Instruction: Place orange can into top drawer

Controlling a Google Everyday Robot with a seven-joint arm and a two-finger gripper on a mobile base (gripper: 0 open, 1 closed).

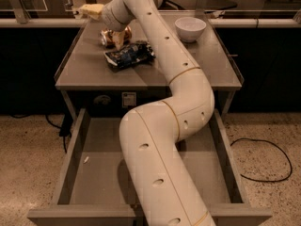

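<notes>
Lying at the back left of the tabletop [80, 74], the orange can [109, 36] seems to be on its side. Its long axis looks to run roughly left to right, with a paler end toward the left edge, though part of it is hidden and I cannot be sure. A pale yellowish gripper finger hangs in the air just behind it near the back edge. The gripper [118, 36] is right at the can's right side, reaching down over it. It is open, not clamped on the can. Just in front and to the right, the dark blue chip bag [129, 55] lies flat, close to the can. The white bowl [190, 28] stands well apart at the back right. The front strip of the tabletop is bare.

Below, the top drawer [94, 173] is pulled out toward the camera. Its left half shows bare grey bottom between the left wall and the arm [188, 93]. The arm crosses the middle and leaves bare bottom showing between it and the right wall.
</notes>
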